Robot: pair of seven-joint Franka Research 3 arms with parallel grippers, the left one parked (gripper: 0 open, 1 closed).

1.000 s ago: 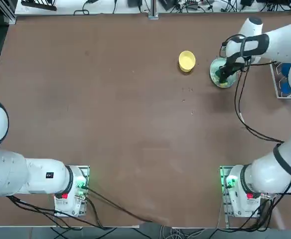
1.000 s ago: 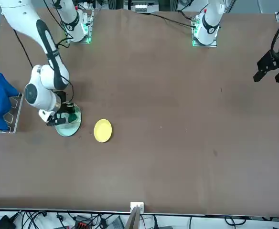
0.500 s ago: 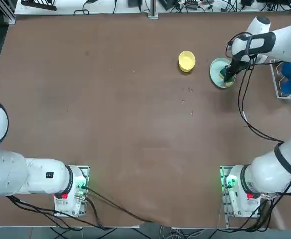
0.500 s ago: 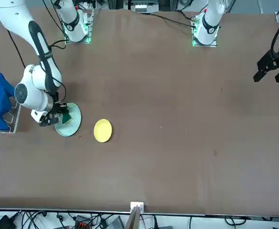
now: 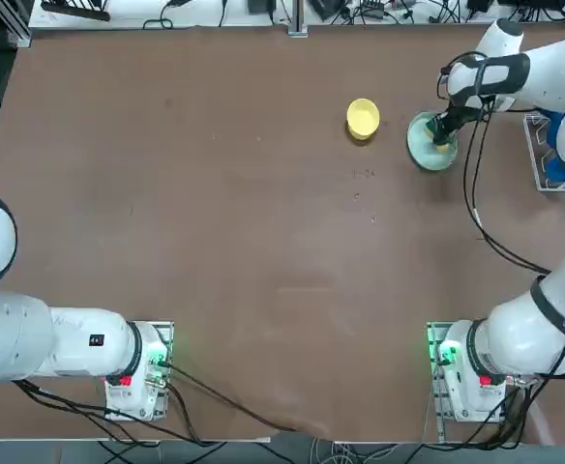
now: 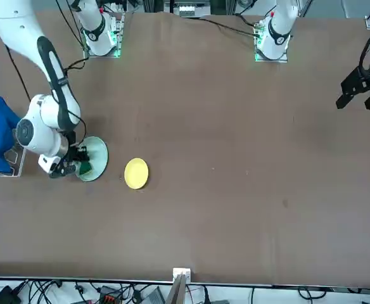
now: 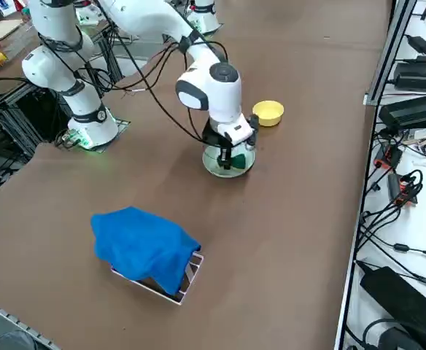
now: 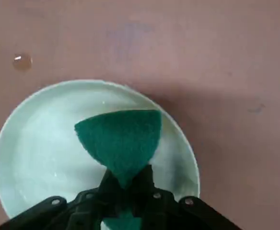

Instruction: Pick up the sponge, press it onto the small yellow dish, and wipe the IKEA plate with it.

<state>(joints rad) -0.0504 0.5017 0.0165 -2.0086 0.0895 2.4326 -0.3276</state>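
Over the pale blue-green IKEA plate (image 8: 44,148), clamped between the closed fingers of the right gripper (image 8: 126,179): the sponge (image 8: 123,139), pinched hard at the waist. Fans out to a broad, rounded wedge on one side of the fingertips, with a smaller green piece showing on the other. Looks deep teal-green in the wrist view, matte and felt-like, edge curved, corners pulled in by the squeeze; no longer reads as a flat block. Within the plate's outline in all four views; can't tell how much of the underside touches. Round, shallow, smooth and glossy, with a thin raised rim, for the plate; small bright glints on its surface. Near it but apart, toward the left arm's side: the small yellow dish (image 5: 363,118), plain, smooth, round, bowl-like, upright. Beneath both, a flat brown tabletop (image 5: 263,242), with a clear, shiny droplet (image 8: 22,62) just beside the plate. Farther out on the right arm's side, a bright blue cloth (image 7: 144,244), soft and creased, draped over a white wire rack (image 7: 187,286), straight-edged, open-framed, partly hidden under the folds.
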